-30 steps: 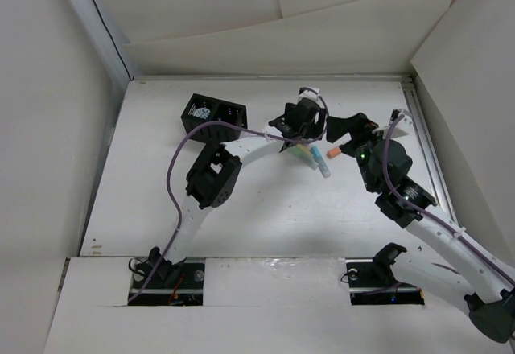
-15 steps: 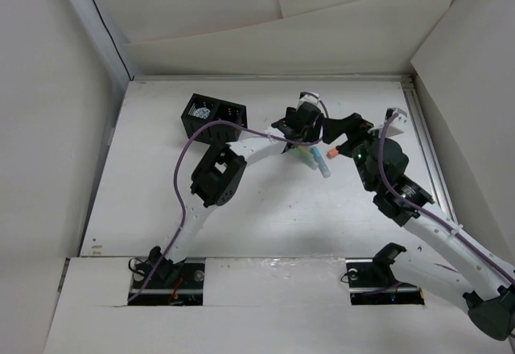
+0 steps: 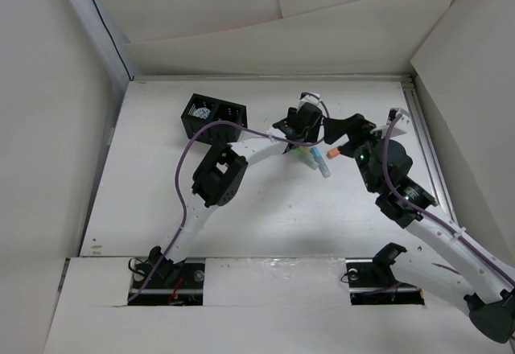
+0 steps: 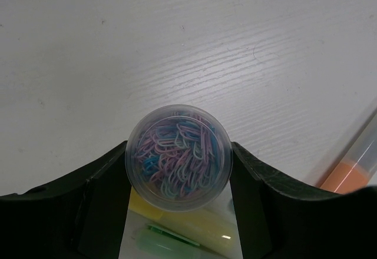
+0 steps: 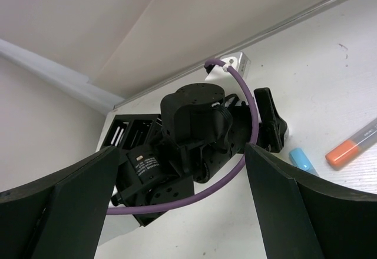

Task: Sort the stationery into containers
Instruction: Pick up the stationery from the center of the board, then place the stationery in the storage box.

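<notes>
A small clear round jar (image 4: 178,156) full of coloured paper clips stands on the white table, and my left gripper (image 4: 179,147) is shut on it, one finger against each side. Under the jar lie a yellow stick (image 4: 177,223) and a pale green stick (image 4: 168,241). An orange-capped stick (image 4: 347,176) lies to the right. From above, the left gripper (image 3: 302,131) hides the jar; a light blue stick (image 3: 322,166) and the orange stick (image 3: 328,154) lie beside it. My right gripper (image 3: 342,133) hovers open just right of them. The black organizer (image 3: 213,115) stands at the back left.
White walls (image 3: 265,56) close the table at the back and sides. The left arm's purple cable (image 5: 235,153) loops between the right gripper's fingers (image 5: 306,200) in the right wrist view. The organizer's slotted compartments (image 5: 132,132) show behind the left arm.
The left gripper's jaws have narrowed onto the jar. The left arm's elbow has shifted slightly right. The right arm has barely moved.
</notes>
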Robot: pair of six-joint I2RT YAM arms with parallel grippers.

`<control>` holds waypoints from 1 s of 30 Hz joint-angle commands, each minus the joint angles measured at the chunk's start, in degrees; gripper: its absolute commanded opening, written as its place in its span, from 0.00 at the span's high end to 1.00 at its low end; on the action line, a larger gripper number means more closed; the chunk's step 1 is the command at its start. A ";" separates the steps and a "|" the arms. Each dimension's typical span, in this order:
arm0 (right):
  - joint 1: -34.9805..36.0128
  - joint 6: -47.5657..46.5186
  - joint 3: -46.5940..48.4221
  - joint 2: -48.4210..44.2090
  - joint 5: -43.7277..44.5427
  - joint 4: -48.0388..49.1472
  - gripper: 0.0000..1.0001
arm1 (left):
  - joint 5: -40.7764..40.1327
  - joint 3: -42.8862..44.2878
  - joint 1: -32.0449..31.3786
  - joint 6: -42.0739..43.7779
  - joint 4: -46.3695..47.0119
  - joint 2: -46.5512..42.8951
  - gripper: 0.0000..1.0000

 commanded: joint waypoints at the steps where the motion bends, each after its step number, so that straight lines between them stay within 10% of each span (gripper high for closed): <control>1: -0.34 -0.58 1.36 -1.21 -0.45 1.64 0.07 | -1.27 2.41 -0.06 -0.50 0.64 -4.37 0.66; 30: -0.34 -0.58 -0.23 -2.79 -0.01 1.64 0.07 | -4.78 -11.28 15.49 -5.85 -0.95 -34.25 0.68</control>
